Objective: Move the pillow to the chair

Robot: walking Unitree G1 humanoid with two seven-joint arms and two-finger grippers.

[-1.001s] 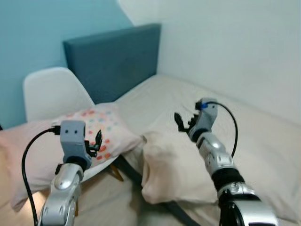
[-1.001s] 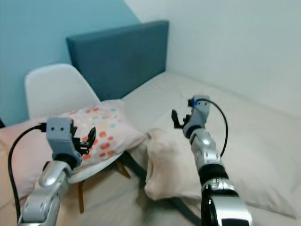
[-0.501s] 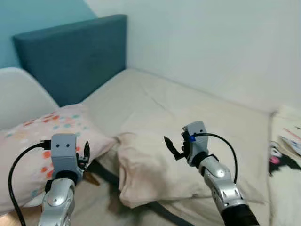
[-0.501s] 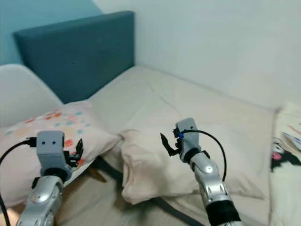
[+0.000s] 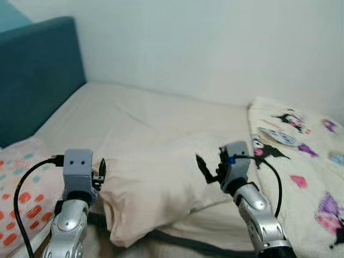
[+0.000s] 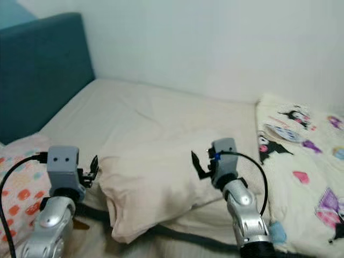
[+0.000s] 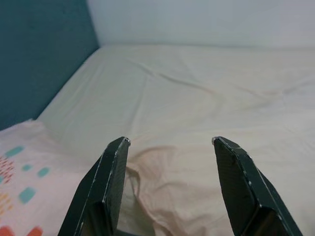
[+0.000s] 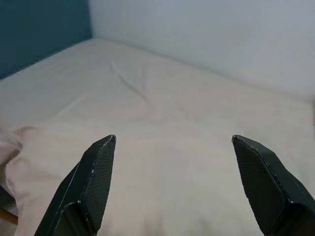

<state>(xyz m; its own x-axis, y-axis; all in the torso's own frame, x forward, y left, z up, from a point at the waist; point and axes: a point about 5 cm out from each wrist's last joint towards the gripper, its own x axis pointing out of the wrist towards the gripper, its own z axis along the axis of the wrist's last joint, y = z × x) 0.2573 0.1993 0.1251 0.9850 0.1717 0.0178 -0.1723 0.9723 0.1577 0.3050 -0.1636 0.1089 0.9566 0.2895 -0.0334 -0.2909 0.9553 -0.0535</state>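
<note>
Pale wall (image 5: 215,43) and teal upholstered headboard (image 6: 37,70) are framing a bed with a cream sheet (image 5: 134,115).

The plain cream pillow (image 5: 156,188) is lying at the bed's near edge, between the two raised arms. Nothing is gripping it yet. A second, pink pillow with coloured dots (image 6: 16,188) is sitting at the far left; a second ago it was resting on a white chair seat, so one pillow is likely already delivered.

The left gripper (image 7: 170,142) is hovering just beside the cream pillow's left corner, fingers spread, nothing between them. The right gripper (image 8: 172,140) is hovering over the pillow's right half, fingers spread wide and also empty.

Change over the last second: the whole view has been swinging right. The chair has slid out of frame, and a white blanket with cartoon prints (image 5: 301,161) has come in on the right. That is the camera turning, not the things shifting.

Judgement: the robot is squaring up to the cream pillow. The grasp is not yet begun, and the chair will be off to its left for the carry.
</note>
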